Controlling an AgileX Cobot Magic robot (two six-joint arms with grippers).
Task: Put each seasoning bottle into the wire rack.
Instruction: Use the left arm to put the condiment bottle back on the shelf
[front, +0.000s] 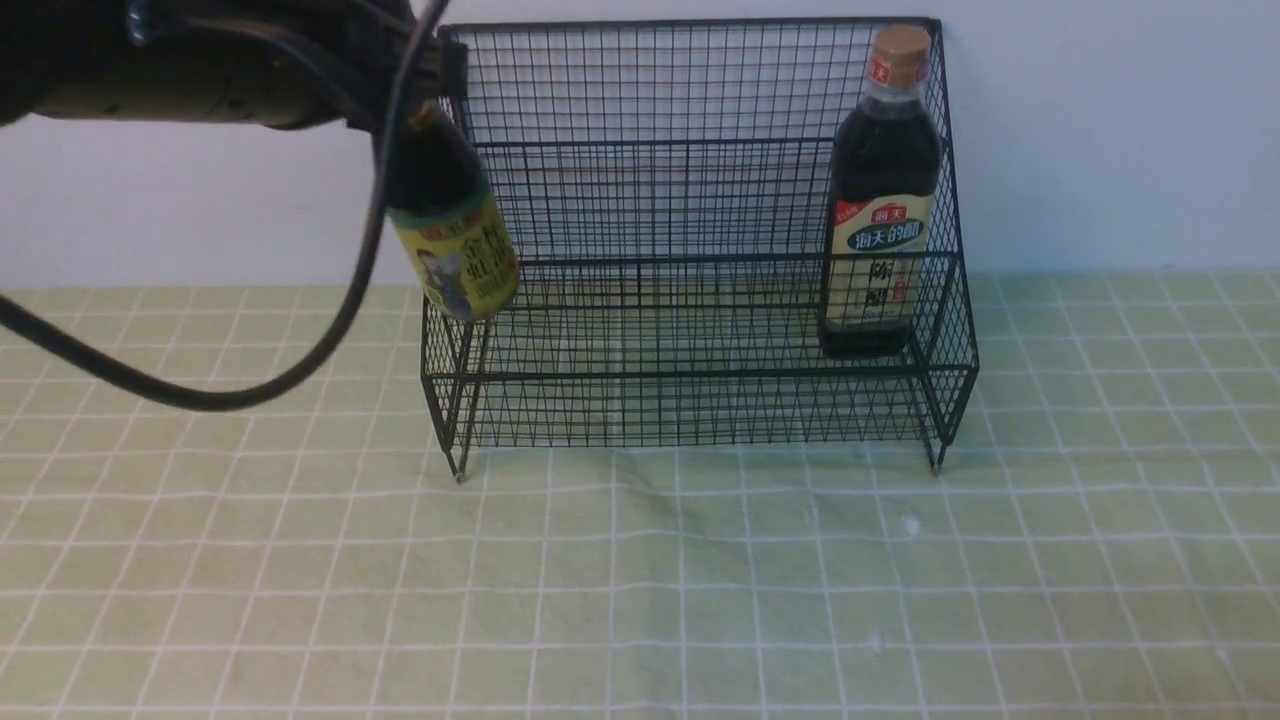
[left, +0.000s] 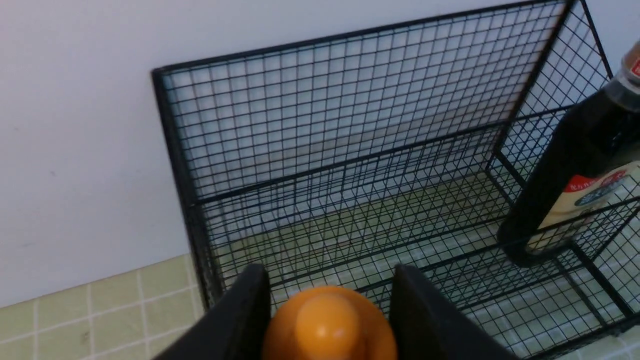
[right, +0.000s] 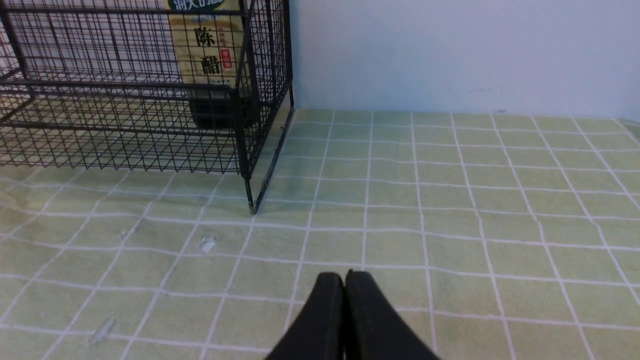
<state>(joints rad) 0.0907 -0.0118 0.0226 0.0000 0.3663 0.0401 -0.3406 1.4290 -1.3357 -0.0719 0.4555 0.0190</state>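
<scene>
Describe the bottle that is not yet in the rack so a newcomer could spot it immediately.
Find the black wire rack standing against the wall on the green checked cloth. At its left end a short dark bottle hangs tilted in the air, held near its cap by the left gripper. Unlike the tall tan-capped bottle standing inside the rack's right end, it has an orange cap and a yellow label.
</scene>
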